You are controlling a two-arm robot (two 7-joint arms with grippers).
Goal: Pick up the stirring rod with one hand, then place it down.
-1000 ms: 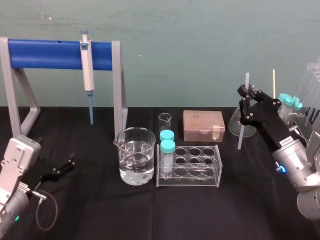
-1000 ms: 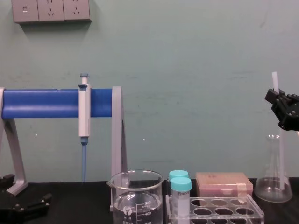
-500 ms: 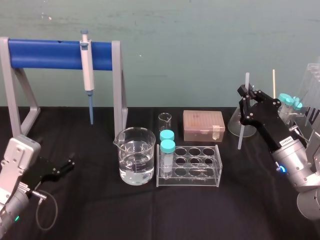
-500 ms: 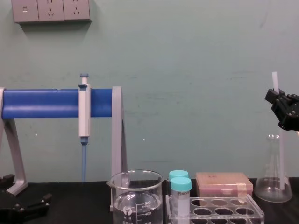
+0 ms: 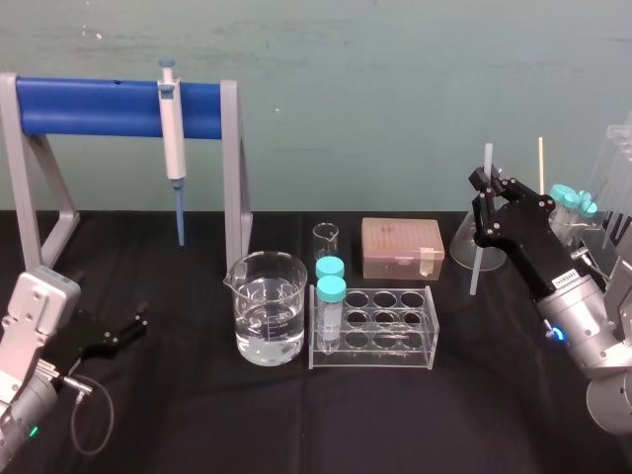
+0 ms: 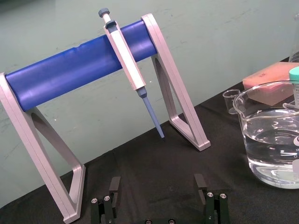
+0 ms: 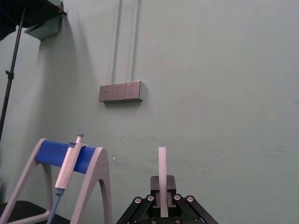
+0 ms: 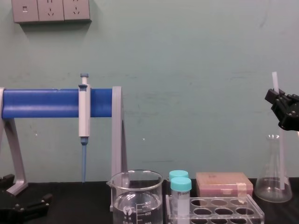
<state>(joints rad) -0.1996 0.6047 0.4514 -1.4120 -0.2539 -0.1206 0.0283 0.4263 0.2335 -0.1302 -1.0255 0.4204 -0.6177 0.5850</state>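
Note:
My right gripper (image 5: 484, 184) is shut on the stirring rod (image 5: 475, 271), a thin translucent-white stick held nearly upright above the right side of the black table. The rod's top sticks out above the fingers and its lower end hangs free, clear of the cloth. In the chest view the stirring rod (image 8: 275, 81) rises above the right gripper (image 8: 281, 99) at the right edge. The right wrist view has the rod (image 7: 162, 171) clamped between the fingers of that gripper (image 7: 162, 206). My left gripper (image 5: 132, 327) rests low at the front left, open, with its fingers (image 6: 114, 187) wide apart and nothing between them.
A conical flask (image 5: 462, 247) stands just behind the rod. A beaker of water (image 5: 269, 308), a clear tube rack (image 5: 375, 328) with two teal-capped tubes and a pink box (image 5: 400, 247) fill the centre. A pipette (image 5: 173, 138) hangs on the blue stand (image 5: 94, 107) at back left.

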